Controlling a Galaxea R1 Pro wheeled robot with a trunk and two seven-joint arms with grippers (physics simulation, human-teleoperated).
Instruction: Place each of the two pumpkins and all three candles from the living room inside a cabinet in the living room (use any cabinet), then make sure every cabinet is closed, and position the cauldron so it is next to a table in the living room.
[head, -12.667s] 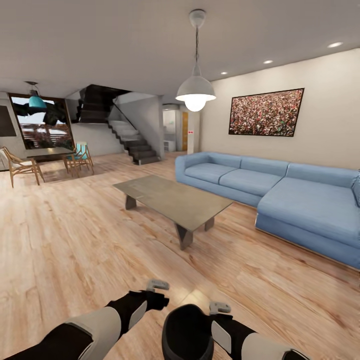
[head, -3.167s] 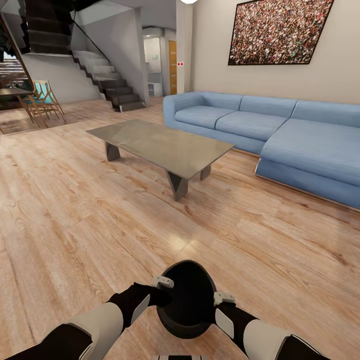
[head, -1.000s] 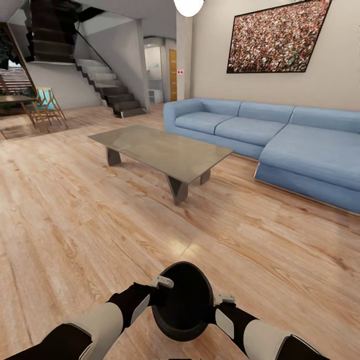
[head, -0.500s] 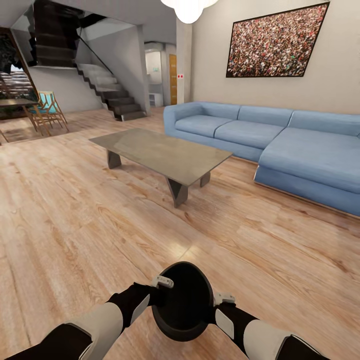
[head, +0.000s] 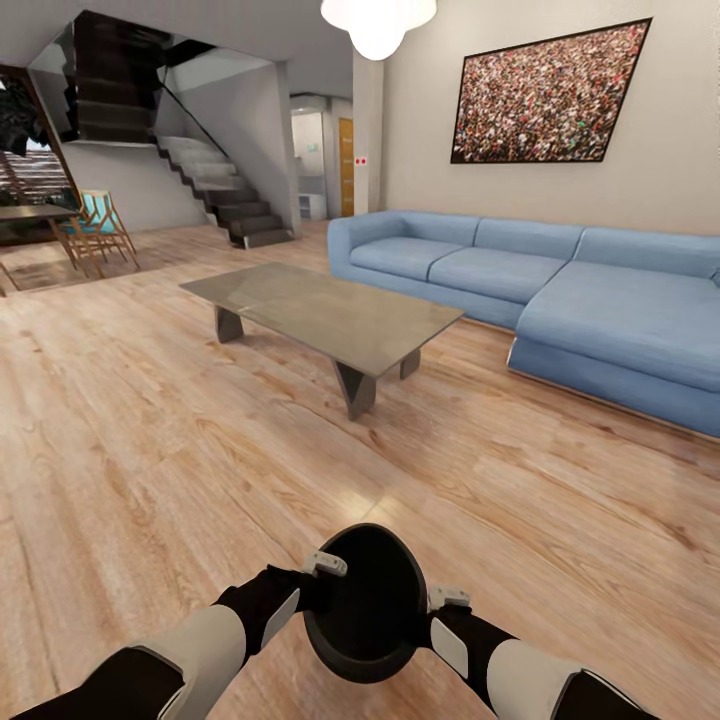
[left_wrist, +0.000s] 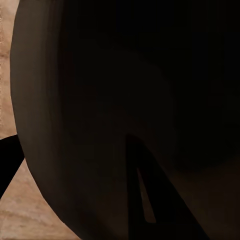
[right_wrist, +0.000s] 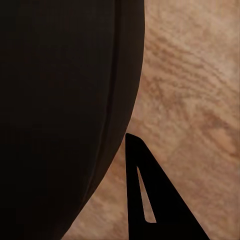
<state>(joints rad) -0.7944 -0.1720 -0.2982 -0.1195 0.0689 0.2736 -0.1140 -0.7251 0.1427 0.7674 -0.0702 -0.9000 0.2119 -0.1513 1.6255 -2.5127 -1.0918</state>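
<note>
The black glossy cauldron (head: 365, 600) hangs low in front of me above the wood floor, held between both arms. My left gripper (head: 325, 565) grips its rim on one side and my right gripper (head: 447, 598) grips the opposite side. In the left wrist view the cauldron's dark wall (left_wrist: 125, 75) lies between the two fingers. The right wrist view has the cauldron's outer wall (right_wrist: 55, 100) beside one dark finger (right_wrist: 145, 200). The long low grey table (head: 320, 305) stands a few steps ahead, slightly left. Pumpkins, candles and cabinet are out of view.
A blue corner sofa (head: 560, 290) runs along the right wall behind the table. Stairs (head: 225, 195) rise at the back left, with a dining table and chairs (head: 60, 225) at far left. Bare wood floor (head: 200, 450) lies between me and the low table.
The whole view has tilted up a little, bringing more of the hanging lamp into sight. The cauldron and both arms keep the same pose relative to me.
</note>
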